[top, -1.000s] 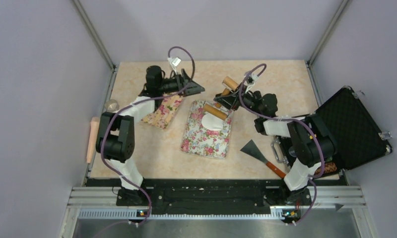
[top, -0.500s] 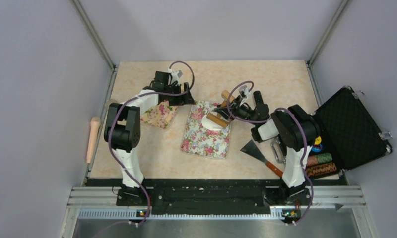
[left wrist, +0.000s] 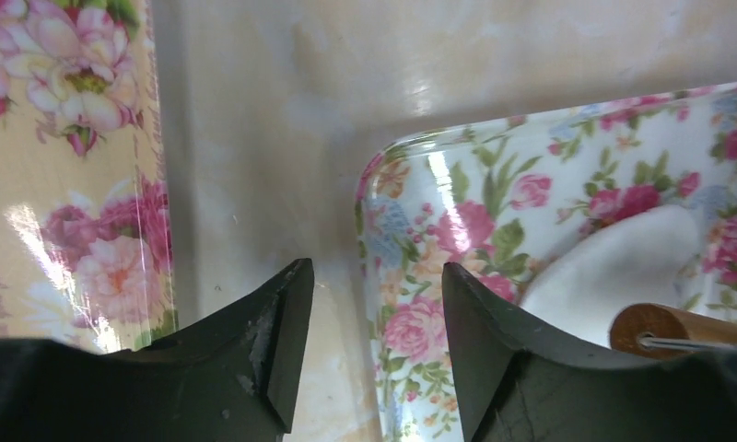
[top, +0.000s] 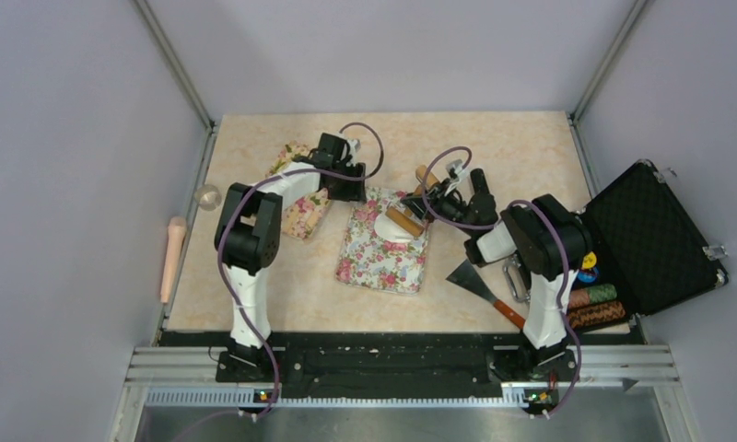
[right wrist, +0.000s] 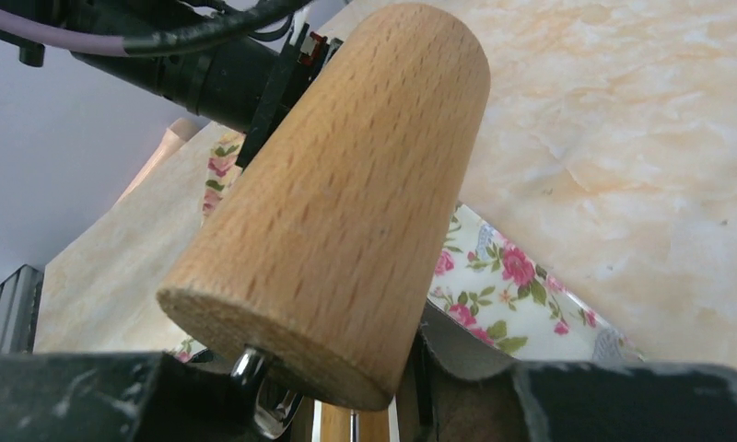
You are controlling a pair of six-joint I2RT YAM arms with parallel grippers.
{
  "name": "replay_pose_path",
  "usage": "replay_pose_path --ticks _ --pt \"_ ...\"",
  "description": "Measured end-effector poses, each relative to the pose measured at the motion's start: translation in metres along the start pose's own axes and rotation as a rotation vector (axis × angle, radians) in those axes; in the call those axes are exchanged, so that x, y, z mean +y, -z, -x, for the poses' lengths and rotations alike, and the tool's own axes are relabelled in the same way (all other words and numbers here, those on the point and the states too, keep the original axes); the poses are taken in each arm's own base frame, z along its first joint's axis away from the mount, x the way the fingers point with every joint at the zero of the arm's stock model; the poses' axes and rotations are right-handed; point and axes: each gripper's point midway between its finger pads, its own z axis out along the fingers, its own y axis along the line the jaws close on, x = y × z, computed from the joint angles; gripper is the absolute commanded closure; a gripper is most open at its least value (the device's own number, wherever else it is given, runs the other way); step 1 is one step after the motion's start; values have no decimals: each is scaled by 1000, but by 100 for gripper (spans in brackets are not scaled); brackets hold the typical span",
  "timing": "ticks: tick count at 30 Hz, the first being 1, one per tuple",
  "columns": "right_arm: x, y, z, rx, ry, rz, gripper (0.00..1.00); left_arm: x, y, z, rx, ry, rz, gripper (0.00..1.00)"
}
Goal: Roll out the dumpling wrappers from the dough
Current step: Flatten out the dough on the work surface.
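Note:
A flat white piece of dough (top: 392,229) lies on the white floral tray (top: 374,262); it also shows in the left wrist view (left wrist: 614,267). A roller covers part of it, so I cannot tell whether it is a full round wrapper. My right gripper (top: 429,204) is shut on the handle of a wooden two-roller tool; its small roller (top: 404,222) rests on the dough, and its big roller (right wrist: 346,184) fills the right wrist view. My left gripper (top: 348,187) is open, its jaws straddling the tray's far left corner (left wrist: 383,184).
A yellow floral tray (top: 302,204) lies left of the white one. A scraper (top: 480,284) lies at the right, beside an open black case (top: 655,239) holding patterned rolls (top: 593,308). A wooden pin (top: 171,258) and a clear ball (top: 206,195) sit at the left edge.
My left gripper has moved right from the yellow tray to the white tray's far left corner. My right gripper lowered the roller onto the dough, then stayed put.

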Motion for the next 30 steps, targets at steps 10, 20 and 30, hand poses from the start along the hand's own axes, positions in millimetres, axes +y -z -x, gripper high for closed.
replay_pose_path --ticks 10,20,30 --pt "-9 11 -27 29 -112 -66 100 15 -13 -7 25 28 51 87" --pt "6 2 -35 3 -130 -46 100 14 -17 -7 28 70 49 100" --pt "15 -1 -39 -1 -130 -23 100 16 -17 -6 24 90 65 100"
